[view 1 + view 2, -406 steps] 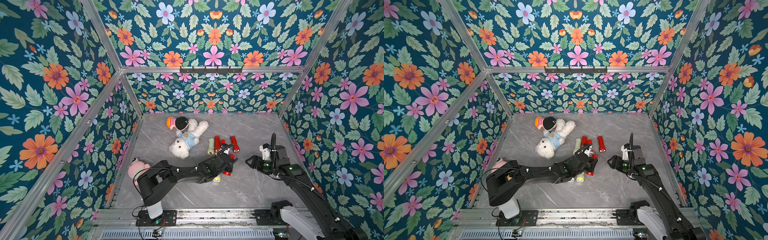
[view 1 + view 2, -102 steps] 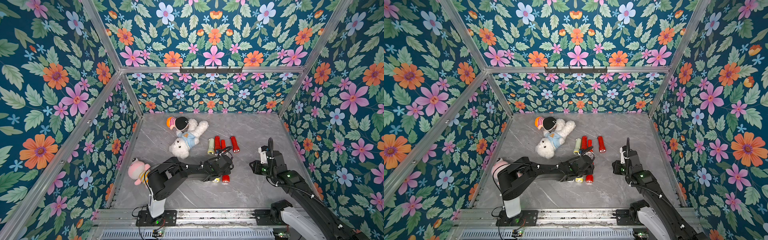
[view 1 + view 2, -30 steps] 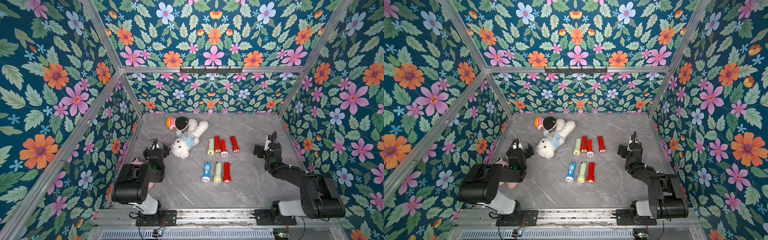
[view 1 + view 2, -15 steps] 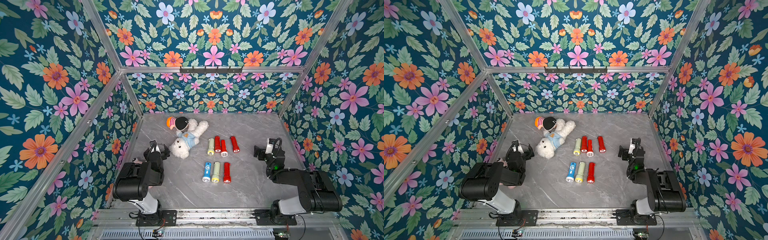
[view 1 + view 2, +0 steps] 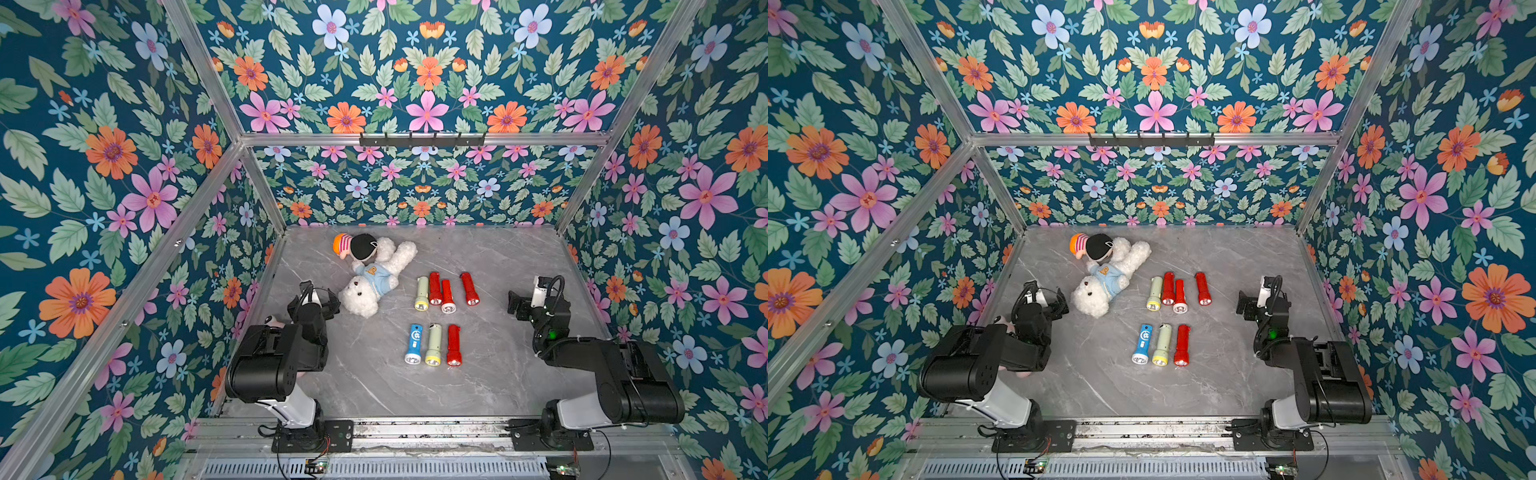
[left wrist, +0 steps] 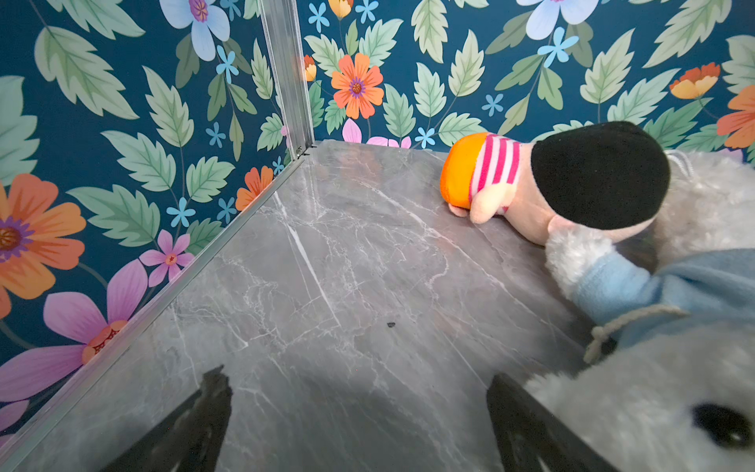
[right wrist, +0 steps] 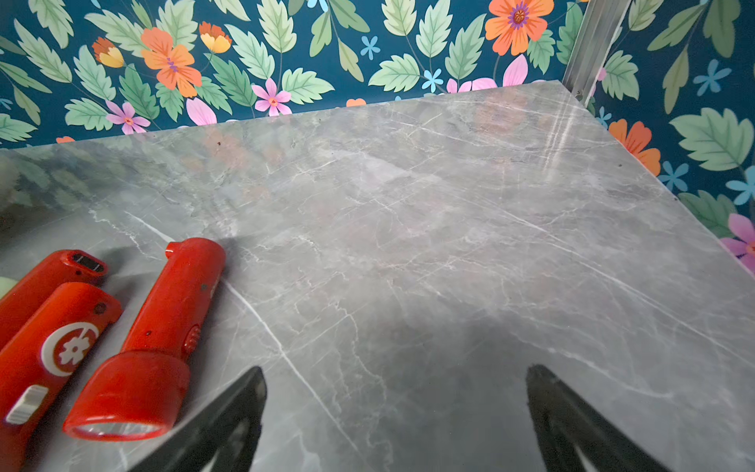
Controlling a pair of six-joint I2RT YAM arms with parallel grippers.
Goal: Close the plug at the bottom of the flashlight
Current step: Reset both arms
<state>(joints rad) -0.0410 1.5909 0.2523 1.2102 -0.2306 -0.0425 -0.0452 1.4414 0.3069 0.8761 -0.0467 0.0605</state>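
Table: a grey marble-pattern tabletop with floral walls around it.
Front row: three plastic flashlights lie side by side near the table centre: a blue flashlight, a pale green flashlight with yellow head and a red front flashlight.
Back row: four more lie toward 12 o'clock from the front row: a pale green back flashlight, a red flashlight with open tail, a red flashlight with white crescent emblem, and a lone red flashlight a little apart at the 3 o'clock side.
Long axis: all seven run about from 12 to 6 o'clock, flat on the table.
Pointing: lens heads are at 6 o'clock and tail ends at 12 o'clock; the lone red flashlight leans slightly, with its tail toward 11 o'clock.
Tail detail: the right wrist view shows a dark rectangular opening at the tail end of the red flashlight with open tail.
Left gripper: at the 9 o'clock side, low over bare table, fingers spread wide with nothing between them.
Right gripper: at the 3 o'clock side, near the lone red flashlight but not touching it, fingers spread wide and empty.
Toys: a white plush dog in a blue shirt lies just beside the left gripper; a small doll with black hair, striped top and orange bottoms touches it at 12 o'clock.
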